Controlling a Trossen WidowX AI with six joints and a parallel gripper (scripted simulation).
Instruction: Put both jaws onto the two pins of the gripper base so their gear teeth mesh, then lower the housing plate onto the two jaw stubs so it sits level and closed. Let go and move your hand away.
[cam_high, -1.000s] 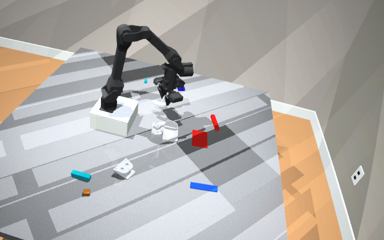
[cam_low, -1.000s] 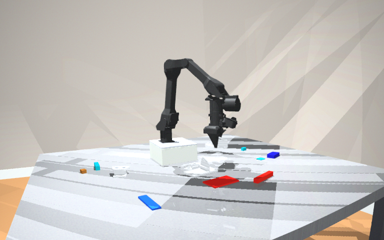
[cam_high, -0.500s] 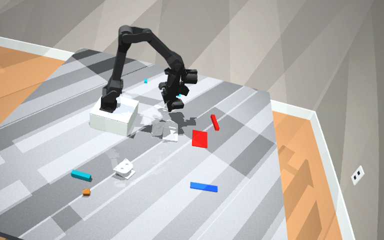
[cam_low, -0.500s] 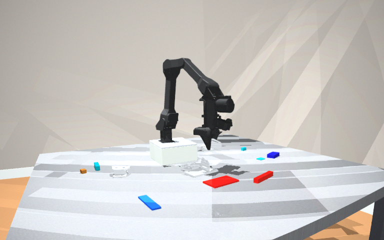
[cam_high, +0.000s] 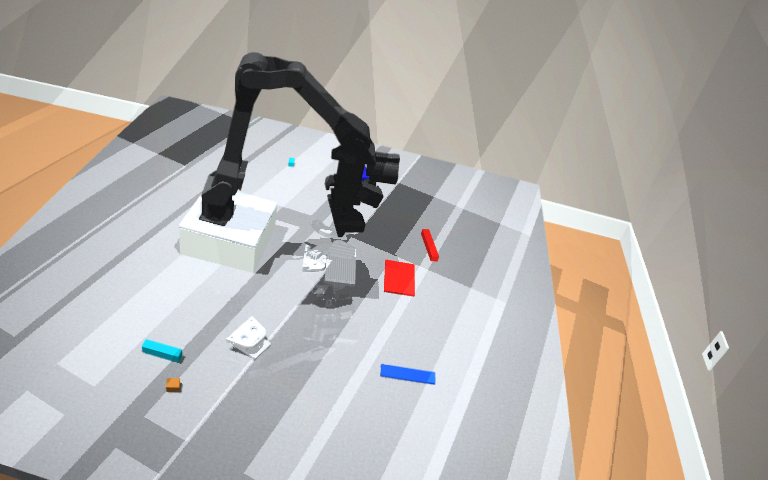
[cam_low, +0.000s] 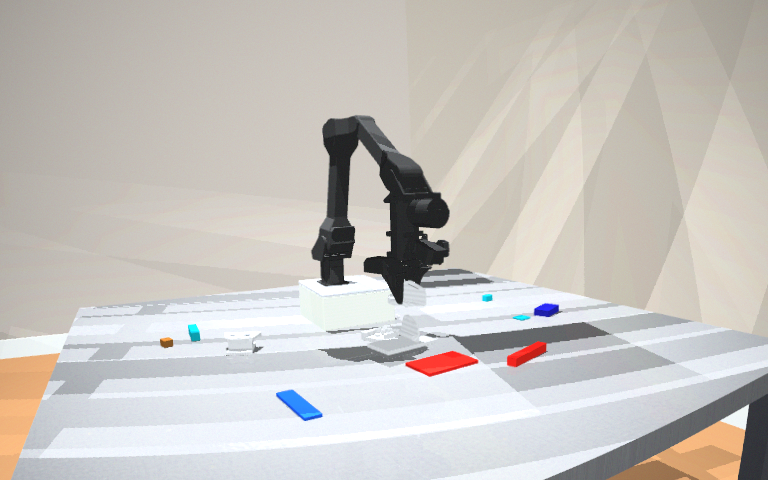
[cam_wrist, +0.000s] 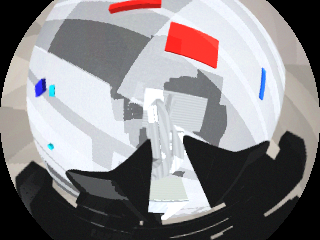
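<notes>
My gripper (cam_high: 347, 232) (cam_low: 408, 292) (cam_wrist: 167, 140) points down, shut on a white ridged jaw (cam_low: 416, 294) (cam_wrist: 164, 131). It holds the jaw in the air above the white gripper base (cam_high: 340, 272) (cam_low: 396, 346) (cam_wrist: 192, 113), apart from it in the exterior view. A ridged upright part, seemingly the other jaw (cam_low: 410, 327), stands at the base. The pins and gear teeth are too small and washed out to tell. The white housing plate (cam_high: 247, 340) (cam_low: 240, 343), with two round holes, lies apart from the base, toward the cyan bar.
The arm stands on a white box (cam_high: 218, 247) (cam_low: 351, 310). A red square (cam_high: 399, 277) (cam_low: 441, 363) (cam_wrist: 192, 45) lies beside the base, a red bar (cam_high: 429, 245) (cam_low: 526, 353) beyond. A blue bar (cam_high: 407, 374), cyan bar (cam_high: 161, 350), orange block (cam_high: 173, 384) and dark blue block (cam_low: 546, 309) lie farther out.
</notes>
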